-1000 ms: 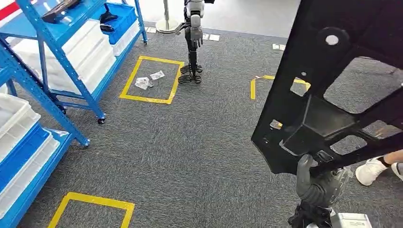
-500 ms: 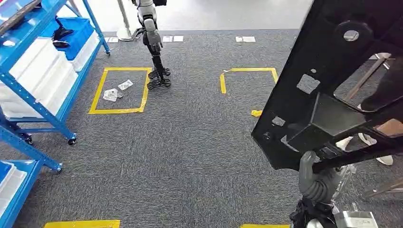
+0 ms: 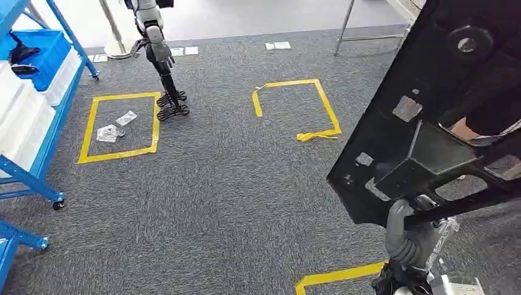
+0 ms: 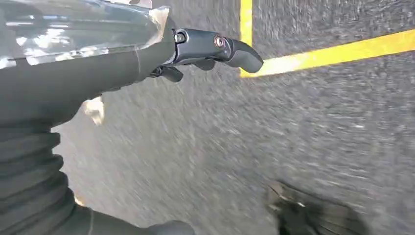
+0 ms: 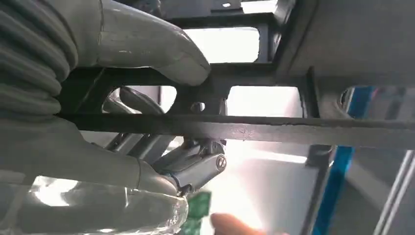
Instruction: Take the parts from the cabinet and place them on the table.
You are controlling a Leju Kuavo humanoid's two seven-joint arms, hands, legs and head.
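Right hand [image 3: 410,236] grips black part [image 3: 430,123], raised above it. Left hand [image 4: 195,49] empty, fingers apart. Your part is out; table placement remains.

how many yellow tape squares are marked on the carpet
3 in the head view: a full square by the blue rack, a broken one mid-floor, and a corner at the bottom edge. Others may be hidden behind the black part.

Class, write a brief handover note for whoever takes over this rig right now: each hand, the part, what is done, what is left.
Right hand: grips the big black part by a lower bar, part raised above the grey carpet.
Left hand: holds nothing, hanging over the carpet near yellow floor tape.
Done: one part is out of the cabinet and in hand.
Left: find the table and set the part on it.
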